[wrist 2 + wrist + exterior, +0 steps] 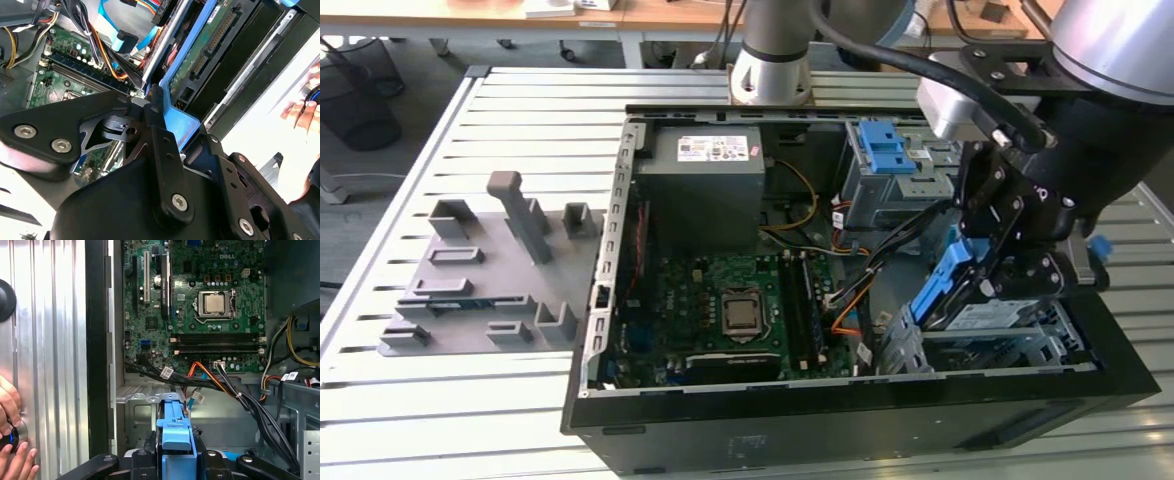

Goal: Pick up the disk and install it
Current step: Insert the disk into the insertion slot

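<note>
Disk, flat silver slab, blue plastic rails, clamped tight in black hand.

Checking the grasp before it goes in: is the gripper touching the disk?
Touching. In the first wrist view the gripper clamps the disk by its blue rail, no gap either side.
</note>
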`<state>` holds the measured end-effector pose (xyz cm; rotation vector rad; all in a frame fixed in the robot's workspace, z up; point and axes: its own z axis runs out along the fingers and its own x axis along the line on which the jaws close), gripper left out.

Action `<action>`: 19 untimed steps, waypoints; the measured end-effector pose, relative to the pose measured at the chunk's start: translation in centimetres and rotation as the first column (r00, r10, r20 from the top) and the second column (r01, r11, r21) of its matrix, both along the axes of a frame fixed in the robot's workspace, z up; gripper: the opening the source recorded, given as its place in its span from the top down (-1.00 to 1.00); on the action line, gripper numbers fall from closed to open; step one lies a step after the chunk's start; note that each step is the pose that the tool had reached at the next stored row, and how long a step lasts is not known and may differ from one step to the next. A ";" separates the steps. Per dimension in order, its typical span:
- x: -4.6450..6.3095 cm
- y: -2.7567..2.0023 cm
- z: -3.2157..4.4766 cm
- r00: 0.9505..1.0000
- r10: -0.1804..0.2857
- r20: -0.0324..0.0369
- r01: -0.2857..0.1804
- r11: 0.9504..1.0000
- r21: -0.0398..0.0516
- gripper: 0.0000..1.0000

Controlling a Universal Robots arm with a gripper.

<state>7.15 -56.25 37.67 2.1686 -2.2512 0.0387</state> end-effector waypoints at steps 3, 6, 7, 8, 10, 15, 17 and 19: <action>0.0 0.00 -0.26 1.000 0.000 0.000 0.000 1.000 -0.001 0.27; 0.0 0.00 -0.53 1.000 0.000 0.000 0.000 1.000 -0.002 0.27; 0.0 0.00 -0.63 1.000 0.000 0.000 0.000 1.000 -0.002 0.27; 0.0 0.00 -0.72 1.000 0.000 0.000 0.000 1.000 -0.002 0.27; 0.0 0.00 -0.90 1.000 0.000 0.000 0.000 1.000 -0.003 0.27; 0.0 0.00 -1.35 1.000 0.000 0.000 0.000 1.000 -0.004 0.27; 0.0 0.00 -1.51 1.000 0.000 0.000 0.000 1.000 -0.004 0.27; 0.0 0.00 -1.68 1.000 0.000 0.000 0.000 1.000 -0.004 0.27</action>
